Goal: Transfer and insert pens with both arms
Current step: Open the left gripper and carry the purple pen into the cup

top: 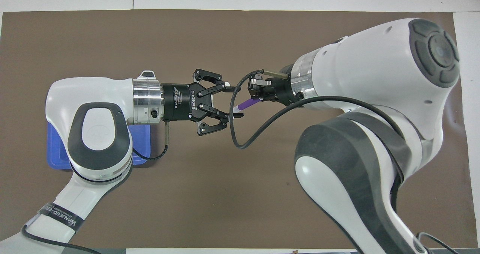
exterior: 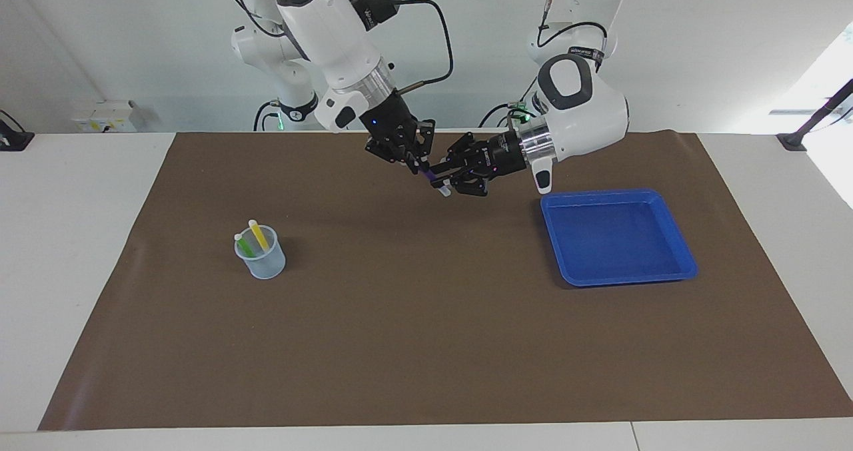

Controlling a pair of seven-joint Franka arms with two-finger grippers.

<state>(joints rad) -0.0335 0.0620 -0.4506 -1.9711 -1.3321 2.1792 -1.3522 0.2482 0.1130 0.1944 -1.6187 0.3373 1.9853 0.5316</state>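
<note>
A purple pen [exterior: 432, 175] [top: 248, 103] hangs in the air over the middle of the brown mat. My right gripper [exterior: 420, 164] [top: 259, 95] is shut on its purple barrel. My left gripper [exterior: 445, 179] [top: 237, 101] faces it, open, with its fingers on either side of the pen's whitish cap end and apart from it. A green pen [exterior: 244, 245] and a yellow pen [exterior: 258, 235] stand tilted in a clear cup [exterior: 261, 262] toward the right arm's end of the table. My right arm hides the cup in the overhead view.
A blue tray [exterior: 616, 238] [top: 56, 154] with nothing in it lies on the mat toward the left arm's end; my left arm covers most of it from above. A black cable [top: 240, 141] loops beside the right wrist. The brown mat [exterior: 426, 344] covers the white table.
</note>
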